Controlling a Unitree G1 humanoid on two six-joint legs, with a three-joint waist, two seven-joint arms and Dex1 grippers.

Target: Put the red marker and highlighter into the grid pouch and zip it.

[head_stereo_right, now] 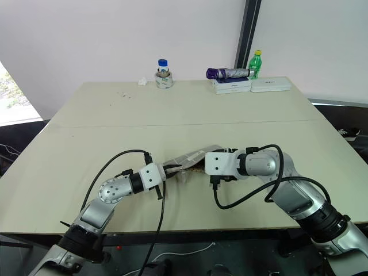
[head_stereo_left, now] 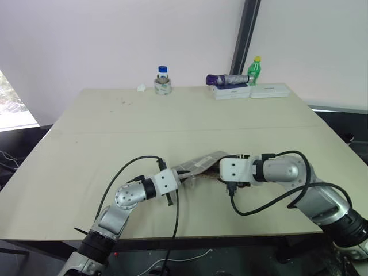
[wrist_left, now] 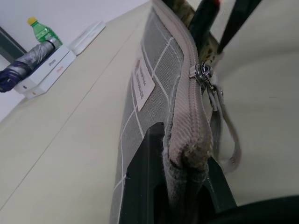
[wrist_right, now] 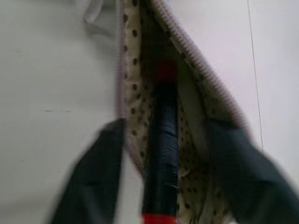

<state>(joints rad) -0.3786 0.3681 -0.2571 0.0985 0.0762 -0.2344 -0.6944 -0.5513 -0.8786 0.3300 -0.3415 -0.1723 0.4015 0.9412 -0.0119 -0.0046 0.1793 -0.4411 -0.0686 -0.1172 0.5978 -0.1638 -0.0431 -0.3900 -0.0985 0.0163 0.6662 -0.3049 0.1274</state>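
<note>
The left gripper had its fingers clamped on the zipper-end corner of the grid pouch, held just above the worktop. The right gripper's fingers stood spread apart, the red marker lying between them inside the pouch's open mouth.

Red marker blurred, lower end cut off by frame edge.

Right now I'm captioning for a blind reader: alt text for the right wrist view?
The red marker lies in the open mouth of the grid pouch, against its dotted lining. The right hand has its fingers spread either side of the marker, over the pale table.
</note>
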